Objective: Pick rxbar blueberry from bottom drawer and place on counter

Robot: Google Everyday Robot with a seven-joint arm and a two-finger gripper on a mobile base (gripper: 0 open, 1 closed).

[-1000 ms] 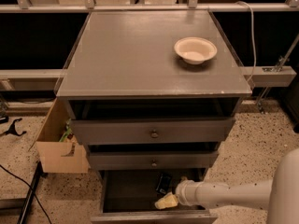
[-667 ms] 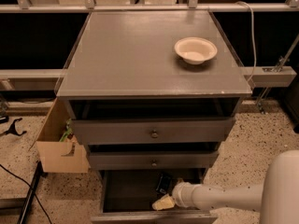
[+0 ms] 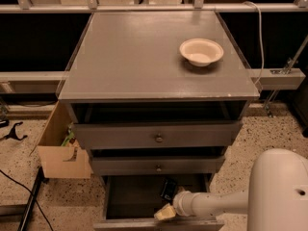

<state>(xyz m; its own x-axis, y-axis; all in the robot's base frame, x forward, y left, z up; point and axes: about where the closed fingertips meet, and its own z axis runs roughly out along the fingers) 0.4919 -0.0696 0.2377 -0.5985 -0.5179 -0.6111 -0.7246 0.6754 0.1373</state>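
The bottom drawer [image 3: 126, 201] is pulled open at the foot of the grey cabinet. A small dark rxbar blueberry [image 3: 168, 188] lies inside it near the right rear. My gripper [image 3: 165, 212] reaches in from the right on a white arm and sits low at the drawer's front, just in front of and below the bar. The counter [image 3: 130, 57] is the broad grey top above.
A cream bowl [image 3: 201, 51] stands at the counter's right rear. Two shallower knobbed drawers [image 3: 157, 137] sit slightly open above the bottom one. A cardboard box [image 3: 60, 150] stands on the floor left of the cabinet. Cables lie on the speckled floor at the left.
The arm and gripper have shifted slightly left inside the bottom drawer. The bar, bowl and drawers have not moved.
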